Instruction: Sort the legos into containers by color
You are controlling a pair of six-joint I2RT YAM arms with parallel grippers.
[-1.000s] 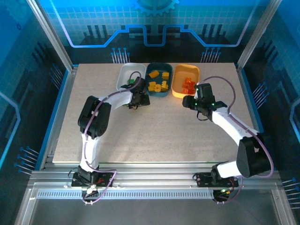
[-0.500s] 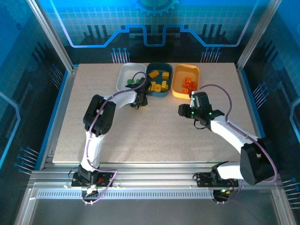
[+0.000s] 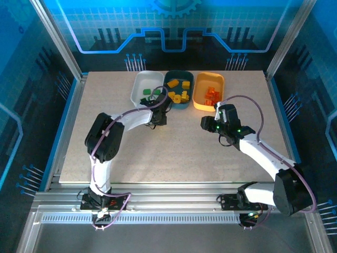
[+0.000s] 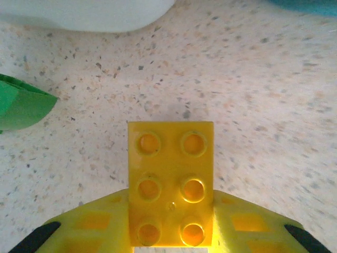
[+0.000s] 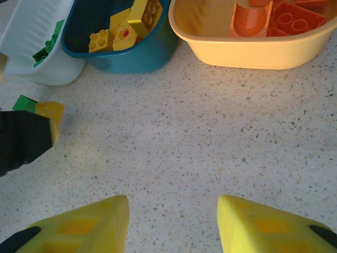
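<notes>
The left arm [image 3: 102, 139] rises from the near edge of the tabletop [image 3: 174, 153], folds at the elbow and stretches its forearm toward the far edge. There the left gripper [image 3: 159, 115] has a yellow lego [image 4: 171, 174] pinched between its fingers. The right arm [image 3: 263, 153] bends in from the right edge, and the right gripper [image 5: 174, 213] is angled toward the far left, jaws apart with nothing between them.

The yellow brick [image 4: 171, 174] is wholly in view just above the bottom edge, the green brick [image 4: 21, 108] cut off at the left.
</notes>
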